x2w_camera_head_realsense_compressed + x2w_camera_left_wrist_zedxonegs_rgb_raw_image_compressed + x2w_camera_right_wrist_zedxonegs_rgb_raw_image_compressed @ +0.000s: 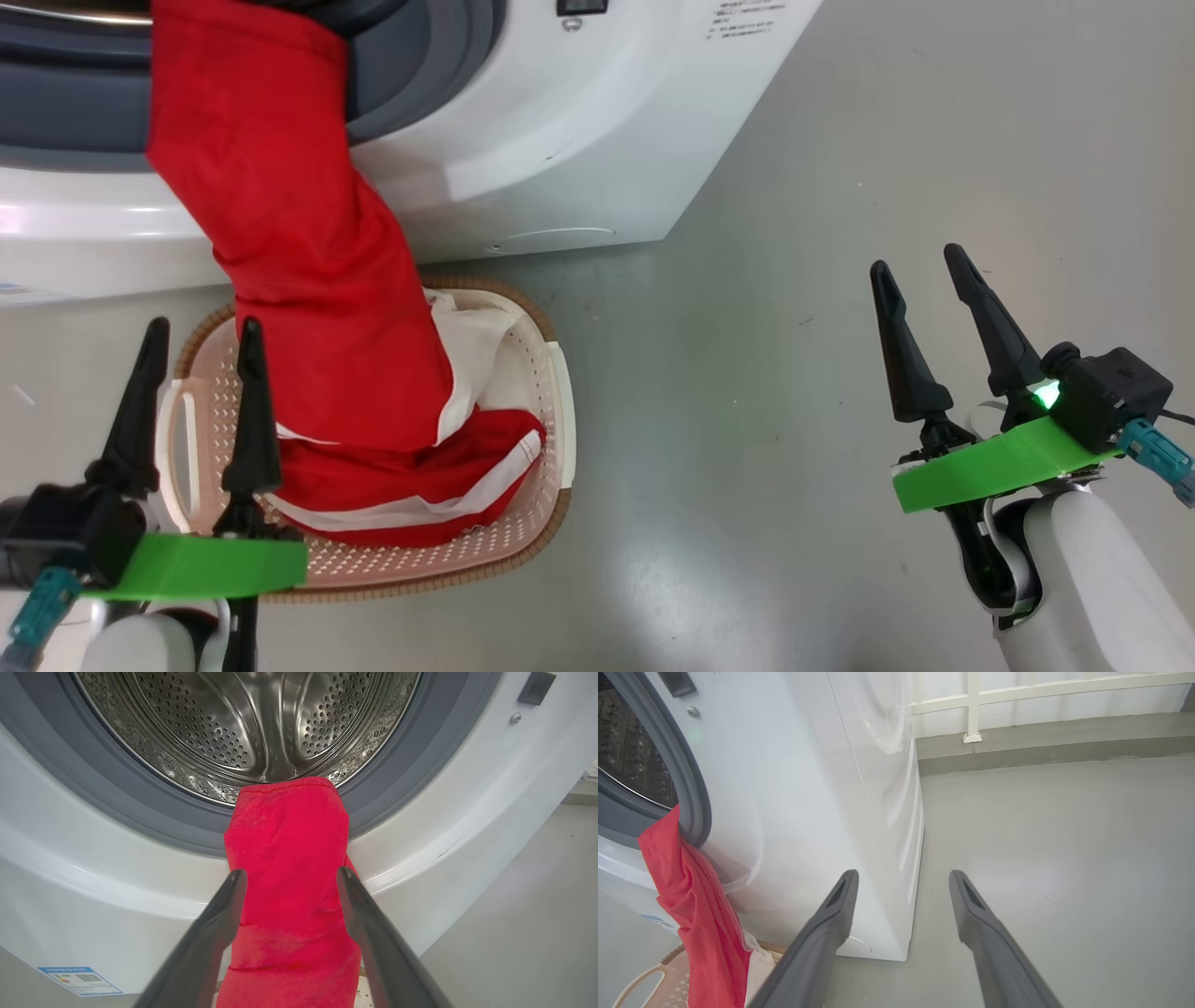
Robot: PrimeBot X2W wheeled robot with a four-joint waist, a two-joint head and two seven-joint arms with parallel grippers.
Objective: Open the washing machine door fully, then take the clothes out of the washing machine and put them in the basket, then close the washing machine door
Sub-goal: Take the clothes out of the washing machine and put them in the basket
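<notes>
The left end effector [203, 327] is open and holds nothing, its fingers spread over the left side of the basket [558, 373]. The right end effector [917, 259] is also open and empty, well to the right above bare floor [840, 140]. The basket stands on the floor, close against the front of the washing machine [560, 140]. The red clothes [299, 233] hang from the drum [233, 728] over the grey gasket [117, 802] down into the basket, where a white cloth [476, 345] lies on the far right side.
</notes>
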